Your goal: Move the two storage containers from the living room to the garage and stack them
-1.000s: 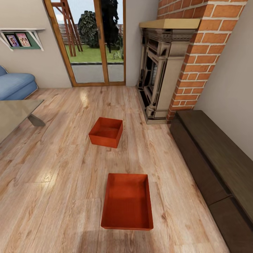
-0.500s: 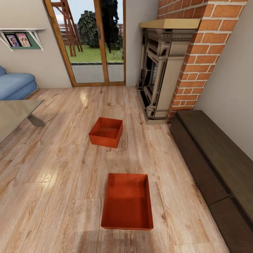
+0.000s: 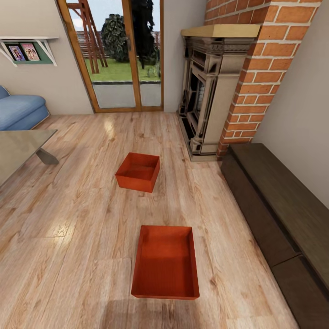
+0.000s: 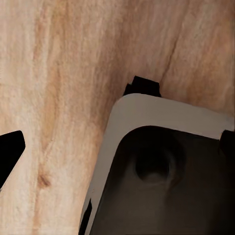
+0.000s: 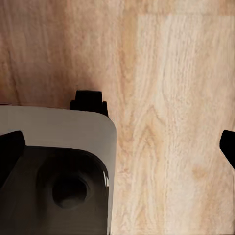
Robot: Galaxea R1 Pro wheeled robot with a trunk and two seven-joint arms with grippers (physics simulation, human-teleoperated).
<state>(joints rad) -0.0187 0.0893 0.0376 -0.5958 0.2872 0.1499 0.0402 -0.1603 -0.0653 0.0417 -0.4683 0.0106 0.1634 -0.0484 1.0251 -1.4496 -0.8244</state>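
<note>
From my head camera I see both storage containers on the living room's light wood-plank floor [image 3: 68, 219]. Going left to right: a blue sofa [image 3: 20, 111] and a glass worktop [image 3: 18, 148] at the left, then the far container [image 3: 138, 171], turned slightly askew, with the near container [image 3: 166, 261] in front of it, well apart. Both are orange-red, open-topped, shallow and empty, with thin plain walls. Right of them stand the brick fireplace [image 3: 219, 91] and a dark wooden bench [image 3: 278, 205]. My wrist cameras look down at planks and the robot's pale base; dark fingertips [image 4: 10, 149] [image 5: 227, 144] sit at the picture edges, so I cannot tell either tool's spread. Neither tool is near a container.
</note>
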